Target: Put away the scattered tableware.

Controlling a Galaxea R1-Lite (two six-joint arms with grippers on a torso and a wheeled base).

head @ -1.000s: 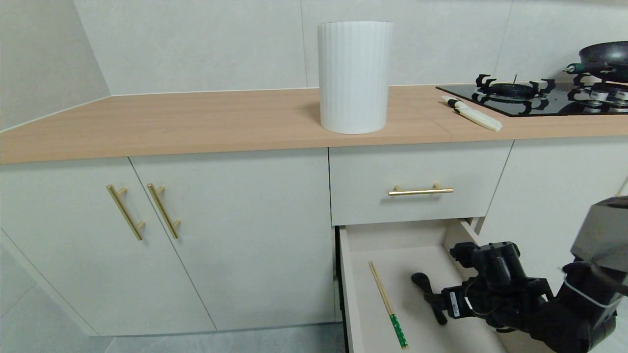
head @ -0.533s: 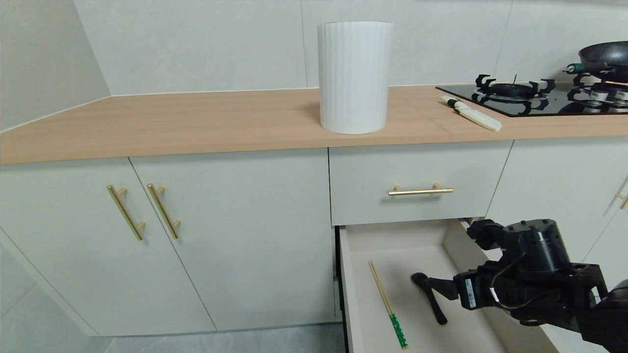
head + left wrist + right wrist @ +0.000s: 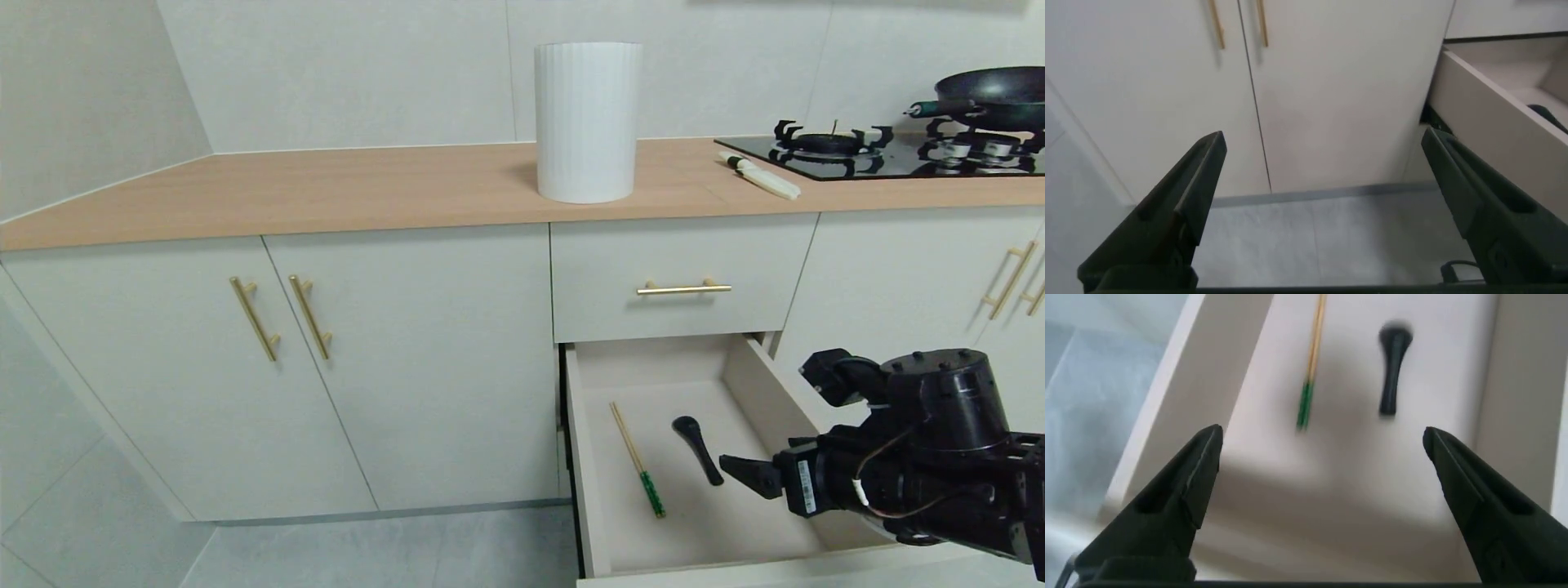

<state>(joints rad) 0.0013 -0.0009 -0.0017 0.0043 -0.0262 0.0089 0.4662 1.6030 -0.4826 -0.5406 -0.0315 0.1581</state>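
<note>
Open drawer (image 3: 578, 457), pulled out beneath a closed drawer front. On the drawer floor lie a pair of chopsticks (image 3: 638, 460) with green ends and a black spoon (image 3: 696, 449). They lie side by side without touching, the chopsticks nearer the drawer's left wall and the spoon nearer its middle. The right gripper (image 3: 1319, 502) hangs above the drawer's front right part. Its fingers are spread wide and hold nothing. The left gripper (image 3: 1323, 208) is low, to the left of the drawer, and faces the cabinet doors (image 3: 1315, 82). Its fingers are likewise spread wide and empty. On the countertop (image 3: 367, 184) above the drawer stands a ribbed white canister (image 3: 586, 122). A white utensil (image 3: 758, 175) lies on the countertop above the drawer's right edge, beside the hob (image 3: 857, 155).
</note>
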